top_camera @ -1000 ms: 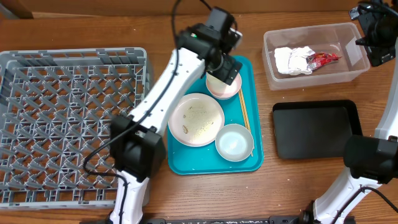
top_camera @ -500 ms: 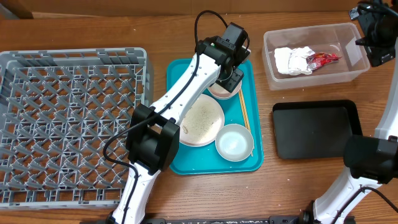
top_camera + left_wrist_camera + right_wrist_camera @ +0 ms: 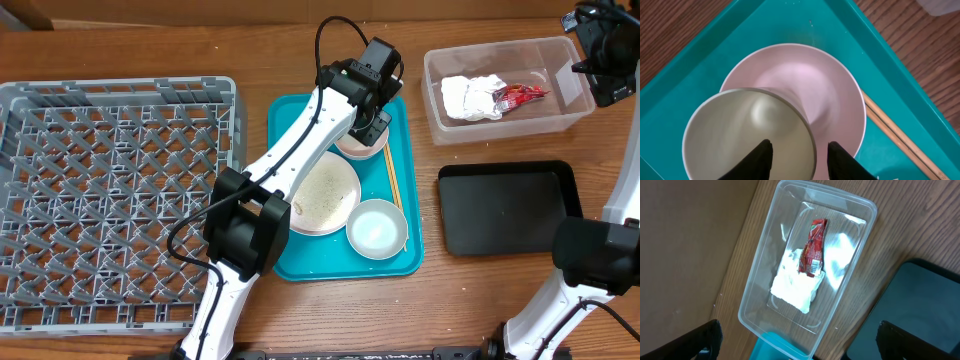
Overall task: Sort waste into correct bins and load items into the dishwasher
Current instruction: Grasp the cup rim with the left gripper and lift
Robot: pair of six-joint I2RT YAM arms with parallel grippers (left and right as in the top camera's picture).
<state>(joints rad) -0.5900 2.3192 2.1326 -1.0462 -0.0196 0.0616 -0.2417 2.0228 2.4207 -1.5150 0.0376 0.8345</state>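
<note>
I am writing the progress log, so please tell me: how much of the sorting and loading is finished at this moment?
Done: the tissue and red wrapper lie in the clear tub. In hand: the left jaws straddle the rim of the white cup, which sits in the pink dish. Remaining: crumbs on the plate, the bowl, chopsticks, all on the teal tray; the dish rack holds nothing.

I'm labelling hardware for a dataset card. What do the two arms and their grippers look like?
Both have white tubular links joined by bulky black joint housings. The left arm carries thin black cables looping free at wrist and elbow; the right arm shows the same white-and-black build. The left gripper and right gripper have matte black fingers. No markings are visible.
</note>
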